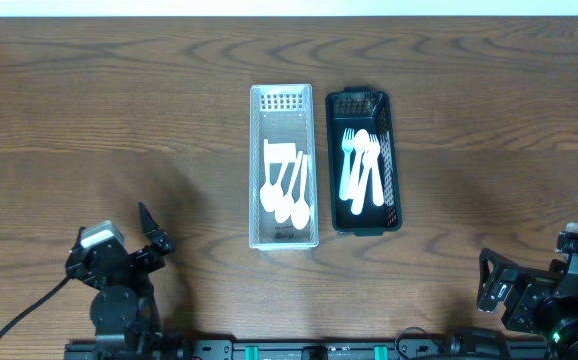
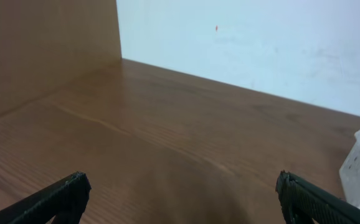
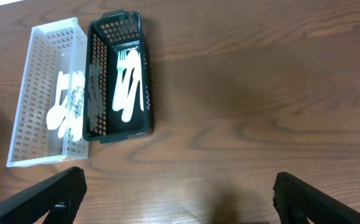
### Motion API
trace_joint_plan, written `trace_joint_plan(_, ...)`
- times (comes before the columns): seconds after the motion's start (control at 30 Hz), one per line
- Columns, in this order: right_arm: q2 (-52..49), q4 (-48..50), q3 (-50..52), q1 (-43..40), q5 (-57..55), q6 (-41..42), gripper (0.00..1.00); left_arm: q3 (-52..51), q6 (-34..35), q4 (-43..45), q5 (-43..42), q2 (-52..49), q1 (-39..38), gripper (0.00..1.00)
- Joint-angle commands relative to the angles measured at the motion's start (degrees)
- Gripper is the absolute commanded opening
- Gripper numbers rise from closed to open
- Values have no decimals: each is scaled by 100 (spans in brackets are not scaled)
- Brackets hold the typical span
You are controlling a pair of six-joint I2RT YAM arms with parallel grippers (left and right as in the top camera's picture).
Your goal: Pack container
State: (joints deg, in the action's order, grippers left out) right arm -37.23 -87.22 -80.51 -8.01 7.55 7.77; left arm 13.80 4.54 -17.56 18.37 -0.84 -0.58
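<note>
Grippers: left gripper (image 2: 183,199) and right gripper (image 3: 180,193) spread, empty.
Risk: flat white plastic cutlery (image 1: 361,165) in black slotted basket (image 1: 390,180) may slip when pinched.

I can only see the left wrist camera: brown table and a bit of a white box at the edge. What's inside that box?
Observer: White spoons lie in that white basket.
Operator: Is there another box?
Observer: Yes, a black basket sits beside it, on its right, with a white fork inside.
Operator: What's the other claw doing?
Observer: The right claw is open and empty, with both baskets ahead to its left.
</note>
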Motion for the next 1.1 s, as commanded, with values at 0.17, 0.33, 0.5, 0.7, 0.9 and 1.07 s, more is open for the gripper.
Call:
trace_joint_plan(0.17,0,-2,-7,33,22,-76,99,-280,70,142,11,72,24,98)
trace_joint_plan(0.33,0,-2,-7,33,22,-76,99,-476,70,190,11,72,24,98)
trace_joint_plan(0.5,0,-2,-7,33,22,-76,99,-713,68,315,13,72,24,98)
trace_joint_plan(0.7,0,-2,-7,33,22,-76,99,-984,68,525,13,52,24,98)
trace_joint_plan(0.9,0,-2,-7,33,22,-76,99,-984,68,529,13,50,24,98)
trace_joint_plan(1.07,0,-2,-7,33,22,-76,99,-984,68,529,13,50,24,98)
